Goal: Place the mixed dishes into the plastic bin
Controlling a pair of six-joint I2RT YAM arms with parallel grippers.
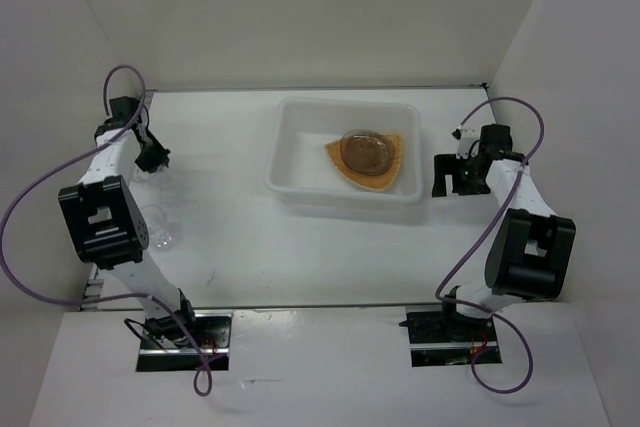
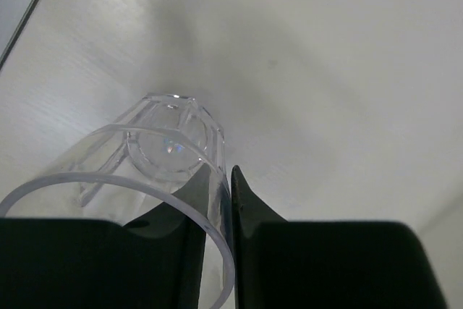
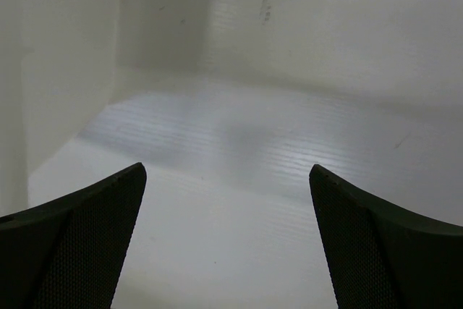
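The translucent white rectangular plastic tub [image 1: 300, 162], with rounded corners and a flared rim, stands upright on the bench [image 1: 230, 237] at the far middle. In its right half lies a tan-orange rounded-triangular plate [image 1: 392, 169], flat on the tub's floor. A smaller round greyish speckled translucent plate [image 1: 365, 150] rests on top of it, toward the far side. The small clear drinking glass [image 2: 166, 150], with a faceted base and a round rim, is at the bench's far left. My left end effector [image 2: 223, 179] pinches the glass wall at the rim, one finger inside and one outside. I cannot tell whether its base touches the bench.
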